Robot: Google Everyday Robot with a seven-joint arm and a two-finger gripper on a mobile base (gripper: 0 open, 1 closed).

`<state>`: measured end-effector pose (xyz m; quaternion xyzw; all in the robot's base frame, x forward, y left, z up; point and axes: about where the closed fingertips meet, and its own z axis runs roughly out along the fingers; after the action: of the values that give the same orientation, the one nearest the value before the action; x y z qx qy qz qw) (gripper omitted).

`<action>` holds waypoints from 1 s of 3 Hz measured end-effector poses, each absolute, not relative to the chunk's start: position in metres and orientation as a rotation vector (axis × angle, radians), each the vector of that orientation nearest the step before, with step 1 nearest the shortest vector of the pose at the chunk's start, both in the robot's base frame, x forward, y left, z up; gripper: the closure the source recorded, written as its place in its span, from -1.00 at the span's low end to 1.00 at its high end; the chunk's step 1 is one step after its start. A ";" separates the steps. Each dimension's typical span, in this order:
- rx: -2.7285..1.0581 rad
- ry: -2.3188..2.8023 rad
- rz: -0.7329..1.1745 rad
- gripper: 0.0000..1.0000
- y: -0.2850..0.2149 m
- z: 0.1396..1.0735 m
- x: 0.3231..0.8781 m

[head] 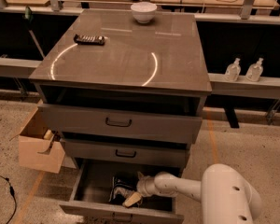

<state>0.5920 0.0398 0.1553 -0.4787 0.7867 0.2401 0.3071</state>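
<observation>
Gripper [133,196] sits low inside the open bottom drawer [94,183], at the end of the white arm [179,186] that reaches in from the right. It is right against a dark packet [117,188] lying on the drawer floor. A pale, tan piece [132,199] shows just at its tip, and I cannot make out whether that is part of the gripper or a separate item.

What worries me from this seat is the tight space. The middle drawer [125,153] is just behind the wrist, so lifting straight up could, I judge, knock the arm against its front. The packet looks soft and crumpled, and a poor hold on one corner might let it slip and drop back, or drag along the drawer floor. The front wall of the bottom drawer [107,212] is close to the gripper too, and a pull toward the robot could catch on it and shove the drawer. The top drawer [119,122] also juts out, narrowing the way up.

As for the hand itself, it stands open, but I cannot tell just how wide, nor whether it grasps the packet or merely touches it. It is in contact with, or just beside, that dark packet near the middle of the drawer.
</observation>
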 end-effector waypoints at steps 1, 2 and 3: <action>-1.266 2.081 0.635 -1.00 0.040 0.155 0.592; -1.266 2.081 0.635 -1.00 0.040 0.155 0.592; -1.266 2.081 0.636 -1.00 0.040 0.155 0.592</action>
<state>0.5919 0.0399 0.1553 -0.4787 0.7866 0.2403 0.3072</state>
